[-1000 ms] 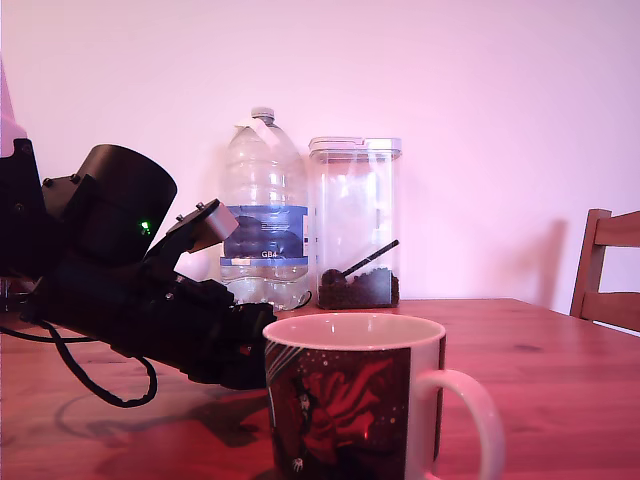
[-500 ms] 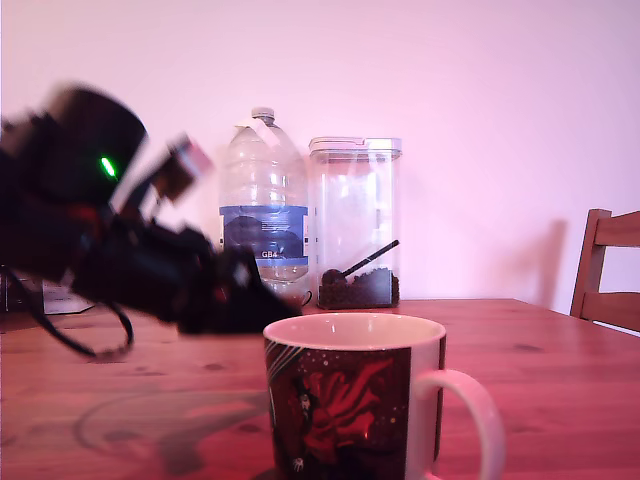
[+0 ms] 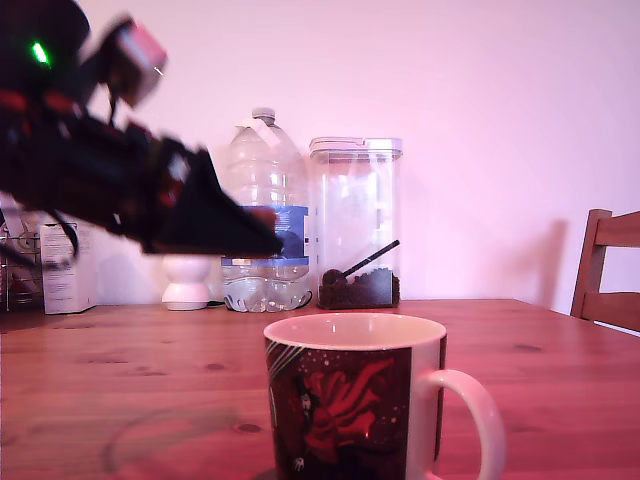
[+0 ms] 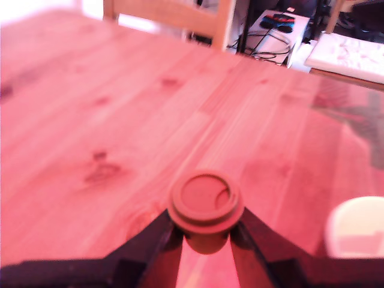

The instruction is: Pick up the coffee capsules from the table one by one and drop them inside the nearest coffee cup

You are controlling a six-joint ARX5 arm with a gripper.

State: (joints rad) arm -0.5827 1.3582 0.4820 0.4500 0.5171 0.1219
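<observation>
In the wrist view a round reddish coffee capsule (image 4: pixel 205 201) sits pinched between my gripper's (image 4: pixel 205 233) two dark fingers, lid facing the camera, held above the table (image 4: pixel 108 102). The coffee cup's white rim (image 4: pixel 360 225) shows just beside it. In the exterior view the black arm is blurred and raised; the gripper (image 3: pixel 262 238) hangs up and to the exterior view's left of the coffee cup (image 3: pixel 345 405), a dark mug with a red figure, white rim and handle. A small reddish patch at the tip is the capsule (image 3: pixel 263 214). No other capsules show.
Behind the mug stand a clear water bottle (image 3: pixel 264 210) and a clear lidded container (image 3: pixel 356 225) holding dark grounds and a scoop. A small white object (image 3: pixel 186 281) and a white box (image 3: pixel 66 264) sit at the back left. A wooden chair (image 3: pixel 608 270) stands at the right edge.
The arm has risen from table level to well above the mug's rim, carrying the capsule up with it. Its lifting uncovered the white object and box behind it.
</observation>
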